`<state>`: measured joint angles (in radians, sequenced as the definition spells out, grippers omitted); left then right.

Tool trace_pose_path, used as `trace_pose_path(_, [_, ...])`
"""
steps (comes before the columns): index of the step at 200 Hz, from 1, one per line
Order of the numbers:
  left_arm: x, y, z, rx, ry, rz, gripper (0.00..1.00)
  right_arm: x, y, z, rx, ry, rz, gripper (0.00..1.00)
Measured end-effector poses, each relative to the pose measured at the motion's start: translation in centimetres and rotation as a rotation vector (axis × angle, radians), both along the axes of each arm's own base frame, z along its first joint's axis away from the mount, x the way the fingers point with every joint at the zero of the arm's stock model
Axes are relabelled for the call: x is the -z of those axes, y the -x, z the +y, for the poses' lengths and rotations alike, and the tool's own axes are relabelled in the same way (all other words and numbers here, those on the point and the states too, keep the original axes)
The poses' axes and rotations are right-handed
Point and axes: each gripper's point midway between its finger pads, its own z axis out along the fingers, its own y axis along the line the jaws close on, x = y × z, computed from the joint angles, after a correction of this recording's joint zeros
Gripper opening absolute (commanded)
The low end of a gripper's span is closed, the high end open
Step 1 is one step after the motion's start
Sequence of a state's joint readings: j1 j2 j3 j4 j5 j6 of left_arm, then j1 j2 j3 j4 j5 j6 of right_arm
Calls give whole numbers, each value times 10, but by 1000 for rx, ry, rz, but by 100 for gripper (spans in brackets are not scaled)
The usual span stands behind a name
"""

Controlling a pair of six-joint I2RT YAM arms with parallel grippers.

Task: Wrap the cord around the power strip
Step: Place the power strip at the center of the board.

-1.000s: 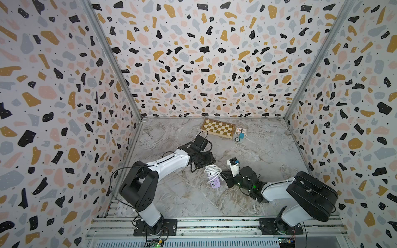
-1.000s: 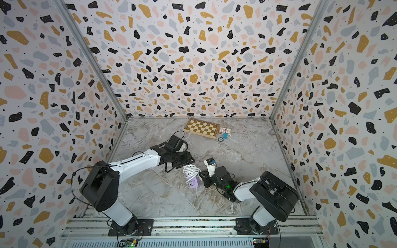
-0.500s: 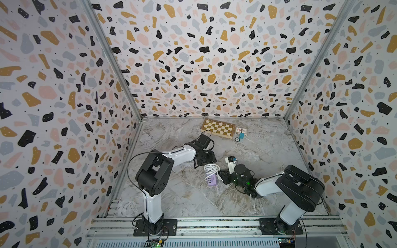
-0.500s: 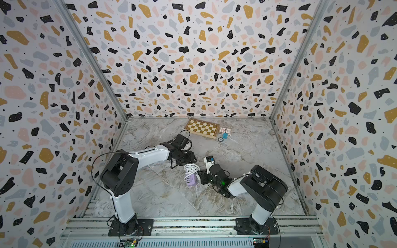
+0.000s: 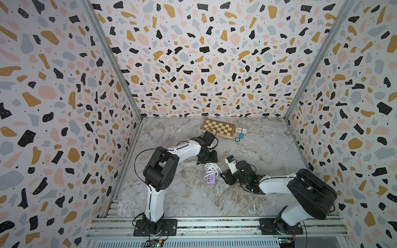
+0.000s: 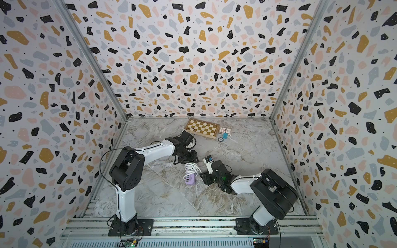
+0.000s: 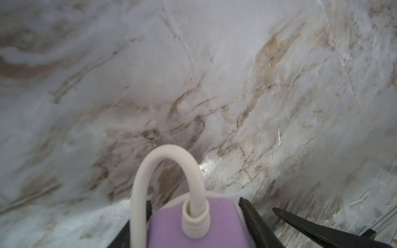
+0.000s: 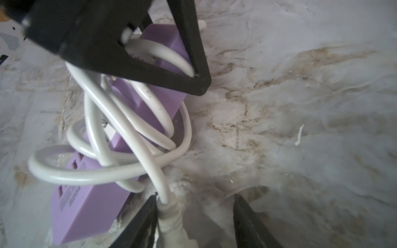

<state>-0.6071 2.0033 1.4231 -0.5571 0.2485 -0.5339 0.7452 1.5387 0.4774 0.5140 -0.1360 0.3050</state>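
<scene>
The lavender power strip (image 5: 211, 180) (image 6: 190, 180) lies flat on the marble floor between the two arms. The white cord (image 5: 211, 168) (image 6: 190, 167) is looped in loose coils over and around it (image 8: 133, 133). My left gripper (image 5: 207, 160) (image 7: 195, 203) is shut on the strip's cord end (image 7: 171, 225), where the cord (image 7: 169, 151) arches out. My right gripper (image 5: 225, 177) (image 8: 195, 196) stands open low beside the strip (image 8: 90, 206). The cord's plug end (image 8: 171, 223) rests against one of its fingers, with a wide gap to the other.
A checkered wooden board (image 5: 218, 128) lies at the back, with a small card box (image 5: 241, 130) and a blue block (image 5: 241, 135) beside it. Patterned walls close in three sides. The aluminium rail (image 5: 214, 224) runs along the front.
My right gripper has opened and no longer pinches the cord's plug end. It has also come down a little. The left gripper still holds the strip.
</scene>
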Motion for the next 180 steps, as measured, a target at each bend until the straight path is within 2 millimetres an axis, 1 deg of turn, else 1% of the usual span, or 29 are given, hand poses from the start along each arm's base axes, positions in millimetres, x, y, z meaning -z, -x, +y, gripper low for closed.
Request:
trace_pose_path(22, [0, 0, 0, -1, -8, 5, 0, -4, 1, 1, -44, 10, -32, 59])
trace_pose_path(36, [1, 0, 0, 0, -15, 9, 0, -11, 0, 2, -64, 1, -57, 59])
trace_pose_path(50, [1, 0, -1, -3, -23, 12, 0, -24, -2, 4, -78, -23, -91, 58])
trace_pose_path(70, [1, 1, -1, -8, -32, 13, 0, -48, -5, 9, -98, -81, -155, 56])
trace_pose_path(81, [1, 1, -1, -18, -36, 16, 0, -59, -7, 13, -108, -116, -183, 52])
trace_pose_path(96, [1, 2, -1, -32, -43, 18, 0, -67, -7, 20, -128, -158, -201, 44])
trace_pose_path(111, [2, 2, 0, -51, -49, 22, 0, -65, -7, 27, -146, -190, -190, 33])
trace_pose_path(128, [2, 2, 0, -74, -55, 30, 0, -53, -8, 33, -153, -209, -153, 22])
trace_pose_path(137, [2, 2, 0, -84, -61, 34, 0, -47, -10, 34, -146, -221, -135, 18])
trace_pose_path(152, [3, 2, 0, -107, -69, 39, 0, -46, -13, 36, -140, -252, -119, 9])
trace_pose_path(169, [4, 1, 1, -128, -77, 48, 0, -44, -19, 37, -118, -281, -111, 2])
trace_pose_path(180, [5, 1, 2, -147, -82, 56, 0, -45, -21, 37, -93, -315, -100, 0])
